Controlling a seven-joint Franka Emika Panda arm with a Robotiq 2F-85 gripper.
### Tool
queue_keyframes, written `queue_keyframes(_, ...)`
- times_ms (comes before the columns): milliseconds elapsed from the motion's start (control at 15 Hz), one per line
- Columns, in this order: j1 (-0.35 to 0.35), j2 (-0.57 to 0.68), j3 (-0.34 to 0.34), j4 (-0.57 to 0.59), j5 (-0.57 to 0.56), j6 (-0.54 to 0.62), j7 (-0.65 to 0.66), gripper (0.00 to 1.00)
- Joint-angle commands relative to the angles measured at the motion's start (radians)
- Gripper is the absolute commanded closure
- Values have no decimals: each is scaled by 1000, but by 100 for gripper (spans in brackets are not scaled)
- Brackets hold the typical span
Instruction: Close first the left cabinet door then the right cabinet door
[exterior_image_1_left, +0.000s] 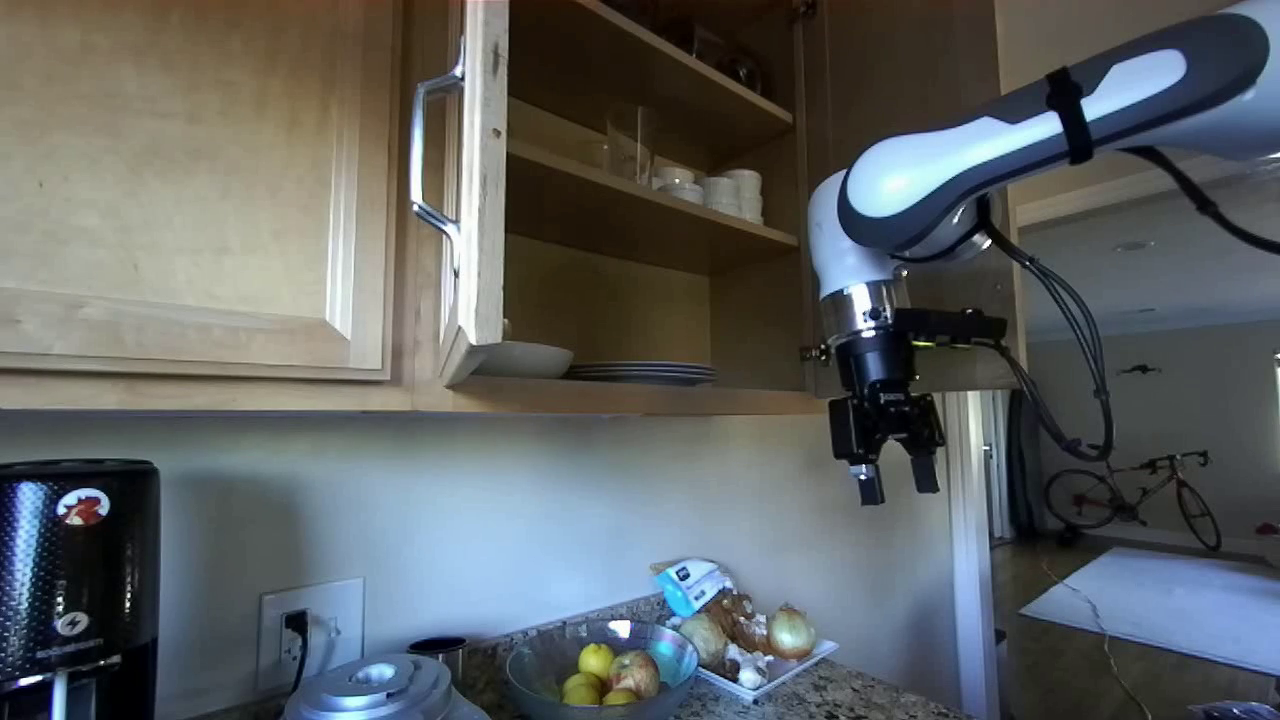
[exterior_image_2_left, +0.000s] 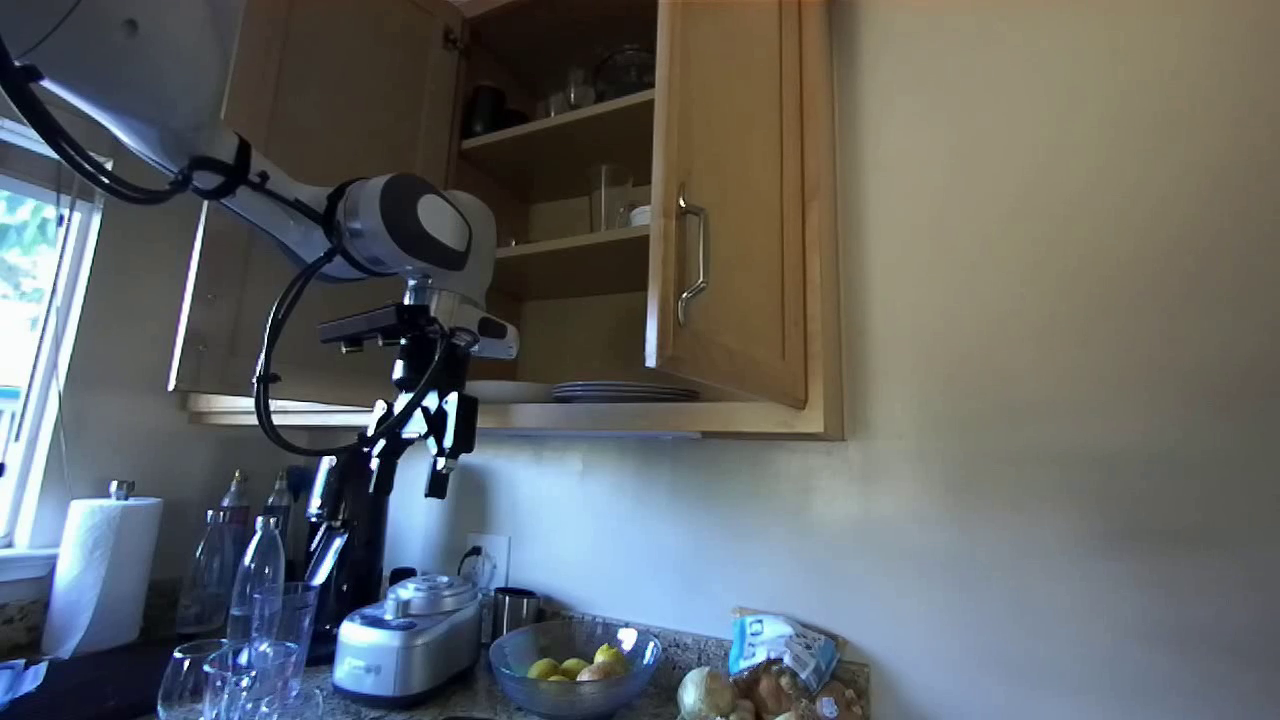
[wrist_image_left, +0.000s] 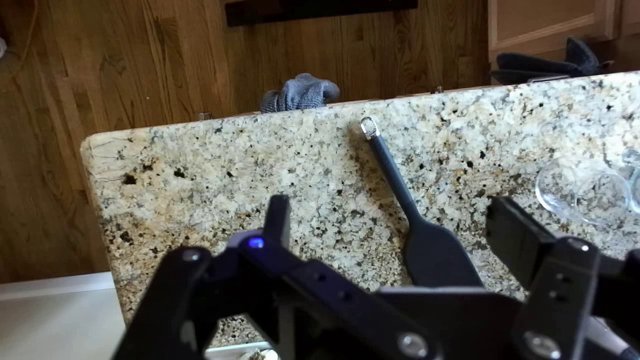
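Pale wall (exterior_image_2_left: 1050, 350) backs the end effector (exterior_image_2_left: 410, 483); in an exterior view the left cabinet door (exterior_image_2_left: 340, 90) stands open above and left of it, the right cabinet door (exterior_image_2_left: 740, 150) open above and right. Below lies the granite table (wrist_image_left: 200, 170). Pointing down, the end effector has its jaws spread well apart, gripping nothing, over a dark spatula (wrist_image_left: 437, 255).

I see L cab door (exterior_image_2_left: 335, 105), maple, open, upper left in an exterior view; R cab door (exterior_image_2_left: 745, 190), silver handle (exterior_image_2_left: 702, 250), open, upper ctr.
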Motion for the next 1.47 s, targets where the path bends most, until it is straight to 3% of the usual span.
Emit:
queue_keyframes(0, 0, -40, 2, -30, -33, 39, -1, 0)
queue_keyframes(267, 5, -110, -1, -60, -82, 67, -29, 0)
queue_keyframes(867, 119, -288, 39, -89, 35, 146, -142, 0)
queue_keyframes(1133, 170, -298, 85, -72, 63, 215, -175, 0)
queue_keyframes(1200, 149, -270, 86, -42, 46, 170, -145, 0)
queue_keyframes(1400, 160, -272, 101, -42, 46, 184, -151, 0)
